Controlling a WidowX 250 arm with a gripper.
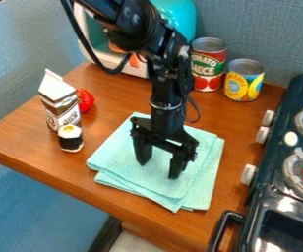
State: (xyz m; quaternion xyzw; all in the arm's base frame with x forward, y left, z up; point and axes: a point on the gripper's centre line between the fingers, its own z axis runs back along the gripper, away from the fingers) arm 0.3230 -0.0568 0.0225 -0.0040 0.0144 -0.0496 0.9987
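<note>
The black gripper (159, 170) hangs over the middle of a folded light-teal cloth (118, 156) on the wooden counter. Its two fingers point down and stand apart, with only cloth visible between them. Whether the fingertips touch the cloth, I cannot tell. The cloth lies flat in layers, its edges slightly offset at the front and right. Left of the cloth stand a brown-and-white milk carton (60, 106) and a small sushi-like piece (70, 139) with a white top and dark sides. A red toy item (84, 100) sits just behind the carton.
Two cans, one red and green (208, 66) and one yellow and blue (243, 81), stand at the back by the wall. A dark toy stove (272, 187) with white knobs and a black handle borders the right. A white-and-teal box-like object (87, 37) stands behind the arm.
</note>
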